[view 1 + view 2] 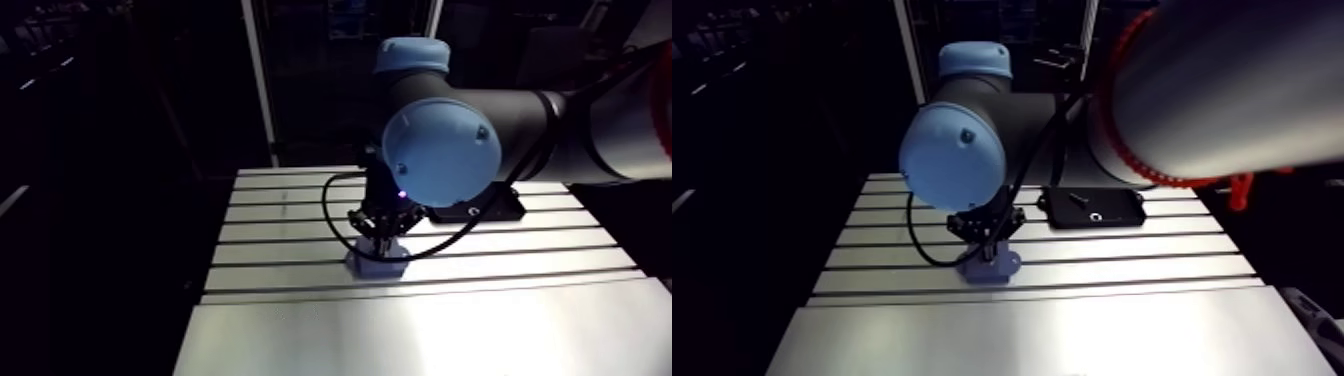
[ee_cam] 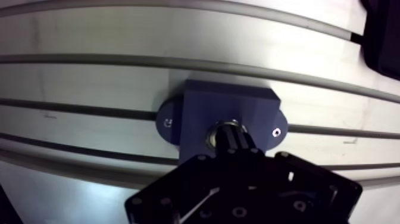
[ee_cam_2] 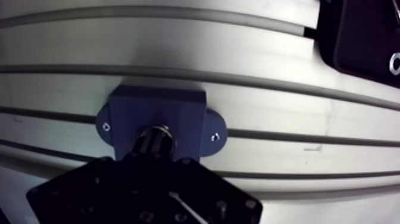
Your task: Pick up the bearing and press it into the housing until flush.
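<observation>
Since the bearing (image 2: 221, 127) sits at the mouth of the blue housing (image 2: 229, 100) on the slotted table (image 2: 89, 83), right under the gripper (image 2: 232, 143), whose jaws I cannot tell open from closed, an off-centre push could tilt it, jamming it or leaving it proud.

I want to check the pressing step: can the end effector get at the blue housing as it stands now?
Probably yes: the end effector is right above the housing, at its middle, and nothing lies between them; the black tray sits apart.
</observation>
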You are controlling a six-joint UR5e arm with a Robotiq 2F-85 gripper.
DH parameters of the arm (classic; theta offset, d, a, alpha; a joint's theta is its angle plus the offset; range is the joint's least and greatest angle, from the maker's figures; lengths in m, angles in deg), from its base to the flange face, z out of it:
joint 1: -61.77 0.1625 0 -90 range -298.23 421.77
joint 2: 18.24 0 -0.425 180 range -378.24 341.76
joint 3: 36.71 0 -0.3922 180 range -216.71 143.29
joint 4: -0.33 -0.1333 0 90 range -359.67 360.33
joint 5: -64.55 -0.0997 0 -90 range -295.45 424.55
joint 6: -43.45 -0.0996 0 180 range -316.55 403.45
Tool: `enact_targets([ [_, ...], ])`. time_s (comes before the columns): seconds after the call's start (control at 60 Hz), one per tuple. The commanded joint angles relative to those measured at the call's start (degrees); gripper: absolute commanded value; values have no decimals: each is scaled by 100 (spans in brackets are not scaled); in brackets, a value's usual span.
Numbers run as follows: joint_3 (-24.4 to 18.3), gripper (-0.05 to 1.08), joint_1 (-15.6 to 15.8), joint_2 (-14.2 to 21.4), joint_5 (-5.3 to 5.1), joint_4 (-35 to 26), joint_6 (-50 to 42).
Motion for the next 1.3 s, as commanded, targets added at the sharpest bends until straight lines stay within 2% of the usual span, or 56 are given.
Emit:
enact_targets([
  [0.017, -44, 108, 6, 109, -12, -22, -8],
  [0.183, -116, 108, 6, 249, -12, -98, 1],
  [0.367, -272, 107, 6, 459, -12, -518, 1],
  [0.467, -367, 101, 6, 581, -20, -772, 1],
  [0.483, -418, 95, 6, 618, -21, -868, 1],
  [0.5, -418, 95, 6, 618, -21, -868, 1],
  [0.517, -462, 85, 6, 653, -28, -987, 1],
  [0.533, -462, 85, 6, 653, -28, -987, 1],
  [0.55, -514, 59, 6, 688, -22, -1124, 1],
  [0.567, -514, 59, 6, 688, -22, -1124, 1],
  [0.583, -582, 27, 6, 723, -21, -1279, -7],
  [0.6, -582, 27, 6, 723, -21, -1279, -7],
  [0.617, -689, 3, 6, 758, -21, -1519, -8],
  [0.633, -689, 3, 6, 758, -21, -1519, -8],
  [0.667, -892, 0, 6, 798, -37, -1987, -23],
  [0.7, -997, 0, 6, 814, -23, -2193, -32],
  [0.85, -1447, 0, -10, 1057, -12, -2937, -78],
  [1.083, -2116, 0, -20, 1295, -12, -3682, -113],
  [1.3, -2527, 0, -38, 1412, -21, -4105, -113],
])
